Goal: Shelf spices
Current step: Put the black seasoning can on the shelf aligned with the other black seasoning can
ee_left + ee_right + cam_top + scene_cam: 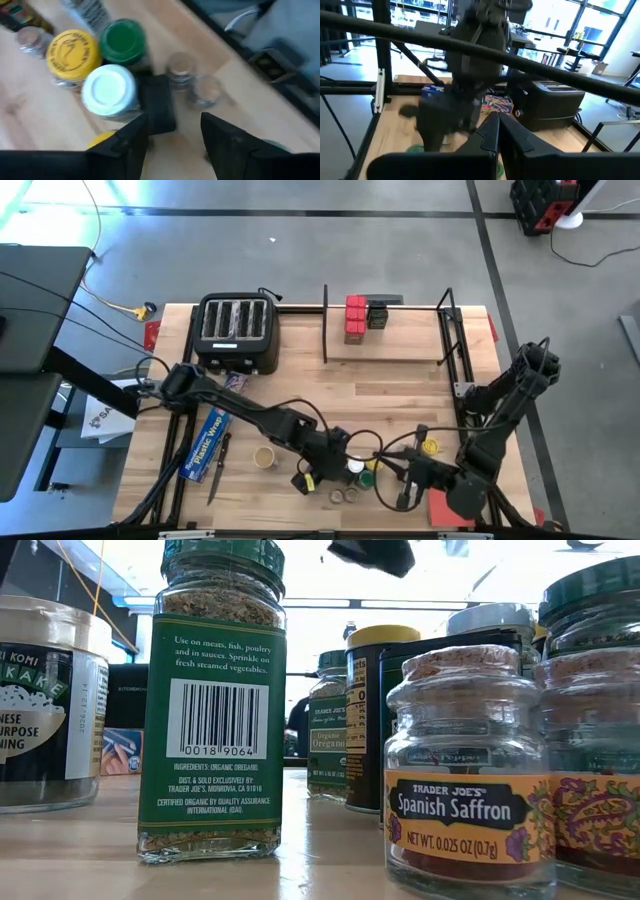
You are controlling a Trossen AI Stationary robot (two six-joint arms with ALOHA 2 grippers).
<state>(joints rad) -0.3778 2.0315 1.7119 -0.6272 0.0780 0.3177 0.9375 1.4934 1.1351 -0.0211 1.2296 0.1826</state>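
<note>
Hovering over jars (pixel 352 480) near table (pixel 400 390) front edge, left end effector (pixel 172 132) released; right end effector (pixel 498 131) clenched, empty.

red tins (pixel 355 318) and black box (pixel 377 314) upright on wood shelf (pixel 385 346); round jars (pixel 355 476) clustered at table front.

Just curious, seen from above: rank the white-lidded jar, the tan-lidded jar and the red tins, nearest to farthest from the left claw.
1. White-lidded round jar, right beside the left gripper.
2. Tan-lidded round jar, off to the left.
3. Red rectangular tins, on the light-wood shelf at the back.
</note>
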